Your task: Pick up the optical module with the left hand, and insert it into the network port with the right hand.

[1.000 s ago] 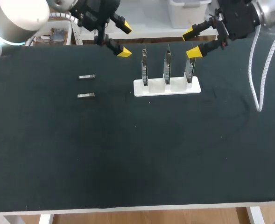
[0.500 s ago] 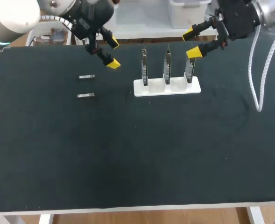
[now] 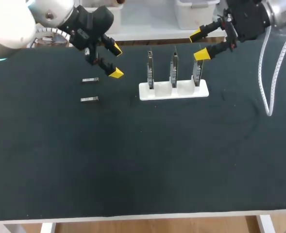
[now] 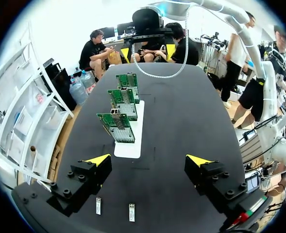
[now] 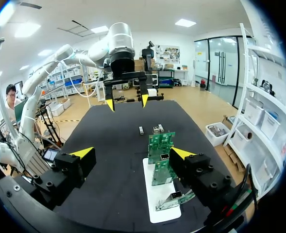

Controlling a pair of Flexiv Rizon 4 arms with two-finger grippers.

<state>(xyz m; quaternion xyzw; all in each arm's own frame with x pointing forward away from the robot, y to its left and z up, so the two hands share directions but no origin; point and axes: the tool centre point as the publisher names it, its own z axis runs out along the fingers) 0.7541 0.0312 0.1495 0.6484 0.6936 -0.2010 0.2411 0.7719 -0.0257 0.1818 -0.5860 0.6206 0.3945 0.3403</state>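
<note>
Tabletop is carrying the far optical module and the near optical module, both lying flat and untouched. The left claw is hanging near them, gaping wide and empty. The right claw, likewise wide and empty, is hovering by the white stand holding three upright circuit boards.
</note>
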